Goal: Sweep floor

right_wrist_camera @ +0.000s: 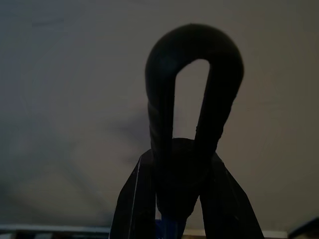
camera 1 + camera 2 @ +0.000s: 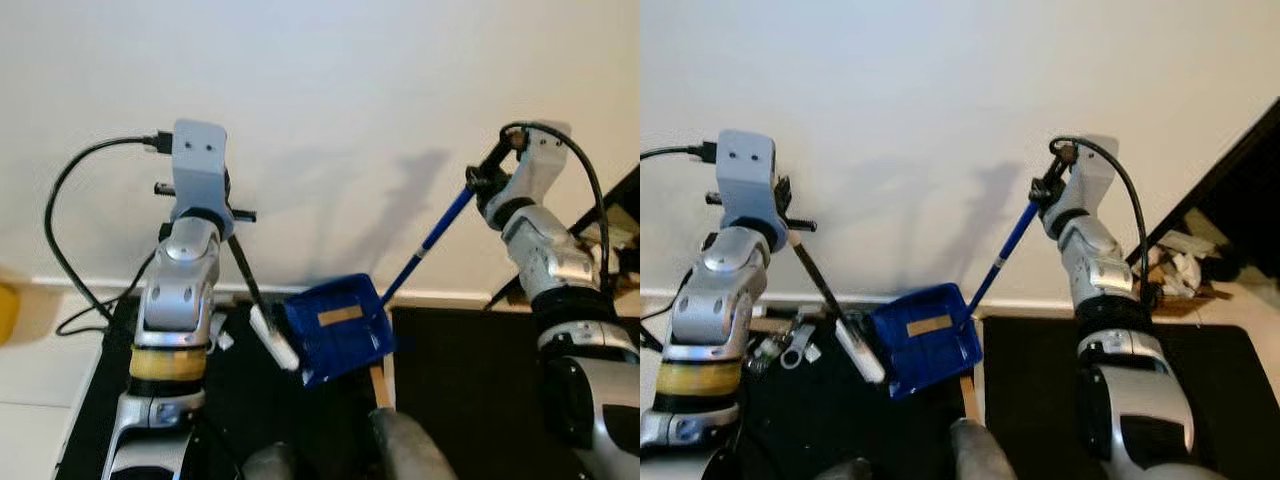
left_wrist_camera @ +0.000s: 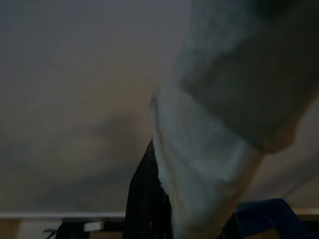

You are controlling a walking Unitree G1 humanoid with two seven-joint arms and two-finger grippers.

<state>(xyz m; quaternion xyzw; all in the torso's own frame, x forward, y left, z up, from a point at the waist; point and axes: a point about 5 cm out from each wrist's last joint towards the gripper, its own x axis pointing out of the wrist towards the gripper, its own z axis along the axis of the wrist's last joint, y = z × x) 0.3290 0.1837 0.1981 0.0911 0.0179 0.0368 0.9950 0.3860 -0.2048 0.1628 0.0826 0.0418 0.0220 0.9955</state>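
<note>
Two tools are up in front of me against the pale wall (image 2: 320, 90). My right end effector (image 2: 482, 182) is clamped on the looped black top of the long blue dustpan handle (image 2: 430, 240), which slants down to the blue plastic dustpan (image 2: 338, 328), tilted above the black floor mat (image 2: 470, 380) near the white baseboard (image 2: 1040, 304). My left end effector (image 2: 222, 212) is closed on the thin black brush stick (image 2: 245, 272), whose white brush head (image 2: 274, 340) sits just beside the dustpan's left edge. Small silver bits (image 2: 790, 348) lie on the floor by the baseboard.
</note>
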